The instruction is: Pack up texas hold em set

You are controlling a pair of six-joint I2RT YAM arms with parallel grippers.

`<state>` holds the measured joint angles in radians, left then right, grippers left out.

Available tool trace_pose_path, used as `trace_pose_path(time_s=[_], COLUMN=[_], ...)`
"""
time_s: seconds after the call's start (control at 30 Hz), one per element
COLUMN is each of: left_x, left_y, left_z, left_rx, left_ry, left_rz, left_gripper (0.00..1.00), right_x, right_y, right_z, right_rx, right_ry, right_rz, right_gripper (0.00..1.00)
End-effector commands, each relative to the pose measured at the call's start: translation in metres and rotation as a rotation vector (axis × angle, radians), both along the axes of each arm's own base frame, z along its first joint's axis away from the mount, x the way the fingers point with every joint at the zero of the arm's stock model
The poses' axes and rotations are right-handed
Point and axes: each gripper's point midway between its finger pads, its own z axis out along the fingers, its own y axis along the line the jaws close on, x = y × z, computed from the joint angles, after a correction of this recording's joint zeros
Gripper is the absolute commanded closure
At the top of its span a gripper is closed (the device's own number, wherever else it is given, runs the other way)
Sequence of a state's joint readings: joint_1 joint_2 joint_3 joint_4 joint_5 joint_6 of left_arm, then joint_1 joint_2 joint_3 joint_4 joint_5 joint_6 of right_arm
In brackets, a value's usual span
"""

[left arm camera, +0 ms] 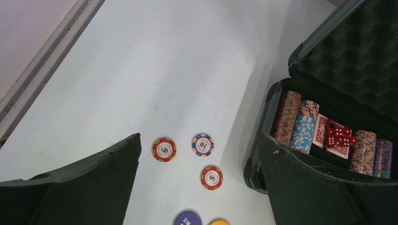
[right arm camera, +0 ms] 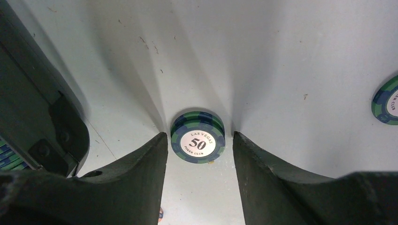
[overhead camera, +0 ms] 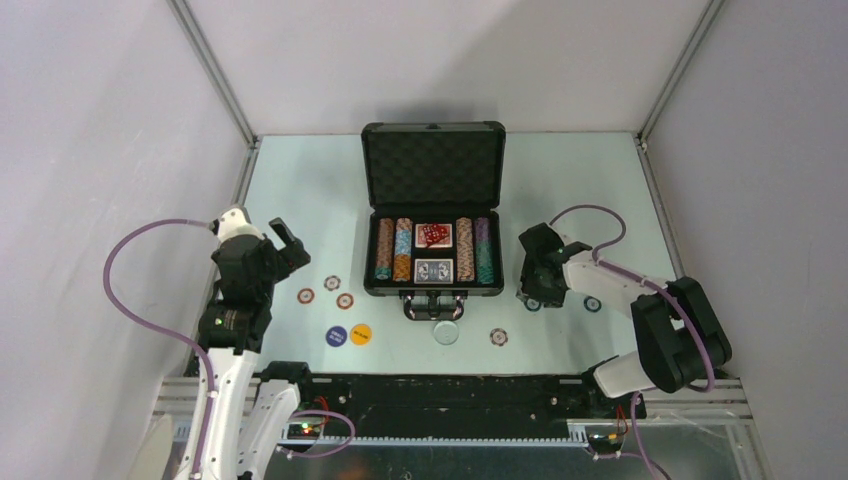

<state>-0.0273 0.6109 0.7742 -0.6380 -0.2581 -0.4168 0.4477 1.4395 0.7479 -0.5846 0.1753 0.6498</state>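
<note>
Right hand point(right arm camera: 198, 135) low over the table point(overhead camera: 300, 190), fingers parted and straddling a green-and-blue 50 chip point(right arm camera: 197, 143). A thin gap shows on each side, so nothing is gripped. The chip lies flat. Left hand point(left arm camera: 199, 136) hangs above the table's left part, spread wide, empty.

Surface: pale blue-white, matte, with a few small scuffs and specks in the right wrist view. Enclosure: plain light walls on three sides, metal frame bars point(overhead camera: 215, 70) rising from the far corners.

Case point(overhead camera: 432, 170) at table centre, open, lid upright with egg-crate foam facing me, handle point(overhead camera: 433, 305) toward my bases. Inside: chip rows point(overhead camera: 384, 250) left and right. Between them, a red-backed deck point(overhead camera: 447, 242) behind a blue-backed deck point(overhead camera: 434, 270), with red dice point(overhead camera: 431, 234) on the red one.

Loose, left of the case, below my left hand: a red-edged 5 chip point(left arm camera: 164, 149), a second 5 chip point(left arm camera: 211, 177) and a blue-edged 10 chip point(left arm camera: 202, 144), all apart from one another. Nearer me, a dark blue button point(overhead camera: 336, 335) lies just beside a yellow button point(overhead camera: 360, 334). A pale round button point(overhead camera: 446, 332) lies just in front of the handle, with another chip point(overhead camera: 499, 336) to its right.

Right of the case: the 50 chip lies near the case's side — that dark wall stands close beside my inner finger. A second green chip point(right arm camera: 387, 101) lies further right, apart.
</note>
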Motion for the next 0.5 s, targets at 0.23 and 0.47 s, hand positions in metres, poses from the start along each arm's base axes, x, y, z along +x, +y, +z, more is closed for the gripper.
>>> trace_pose_path(time_s=[0.23,0.47], left_x=[0.007,0.008], left_y=[-0.007,-0.009], left_z=[0.002,0.003], left_rx=[0.004,0.000], left_ry=[-0.010,-0.016], left_rz=[-0.064,-0.074], left_gripper=[0.02,0.02], right_x=[0.024,0.035], right_y=[-0.031,-0.080], right_z=[0.043,0.050], right_rx=[0.023,0.057], right_ry=[-0.113,-0.131], right_rz=[-0.114,-0.350], right_gripper=[0.38,0.36])
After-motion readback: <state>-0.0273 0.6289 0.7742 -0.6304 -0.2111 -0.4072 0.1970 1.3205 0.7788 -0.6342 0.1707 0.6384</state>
